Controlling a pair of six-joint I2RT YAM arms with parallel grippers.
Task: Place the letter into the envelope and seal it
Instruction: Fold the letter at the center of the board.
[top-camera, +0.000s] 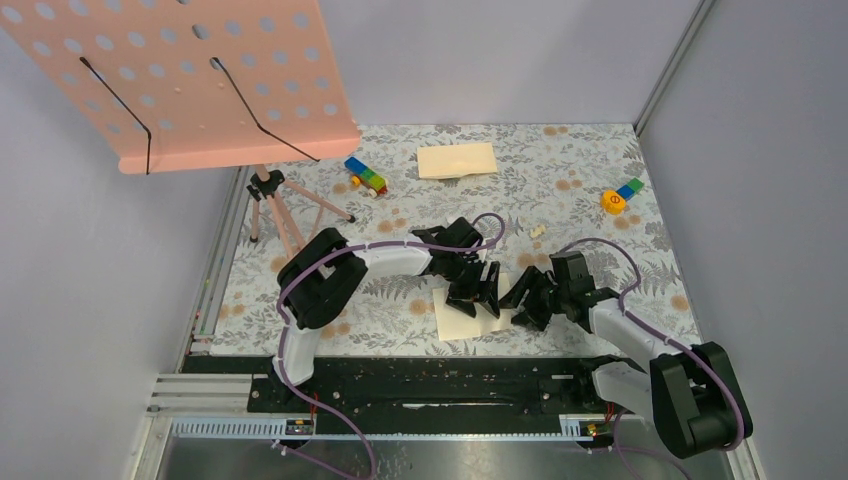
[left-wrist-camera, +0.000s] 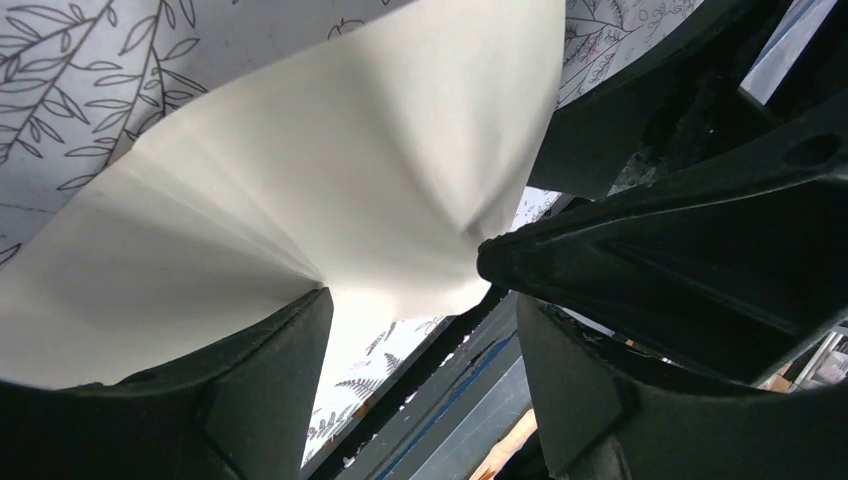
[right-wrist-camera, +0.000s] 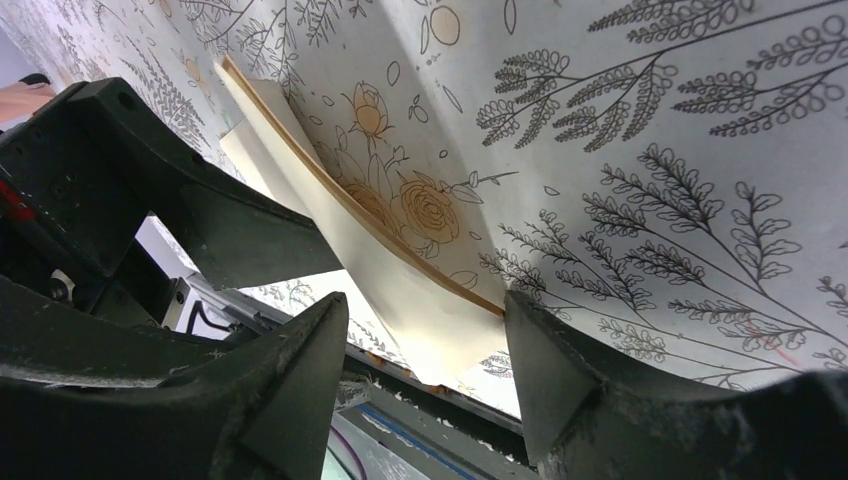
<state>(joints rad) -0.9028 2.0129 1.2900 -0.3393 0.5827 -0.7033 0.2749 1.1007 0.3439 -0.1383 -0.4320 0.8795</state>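
Note:
The letter, a pale cream sheet, lies near the table's front edge under both grippers. My left gripper hangs over its top part, open. In the left wrist view the letter bulges and creases toward the left fingertip, and the left gripper has the letter, table and rail showing in its gap. My right gripper stands open at the letter's right edge. In its own view the right gripper straddles a corner of the letter, which shows two layers. The tan envelope lies flat at the back.
A pink perforated stand board on a tripod overhangs the back left. Toy blocks lie near the envelope, more blocks at the back right, a small white bit mid-table. A black rail runs along the front edge.

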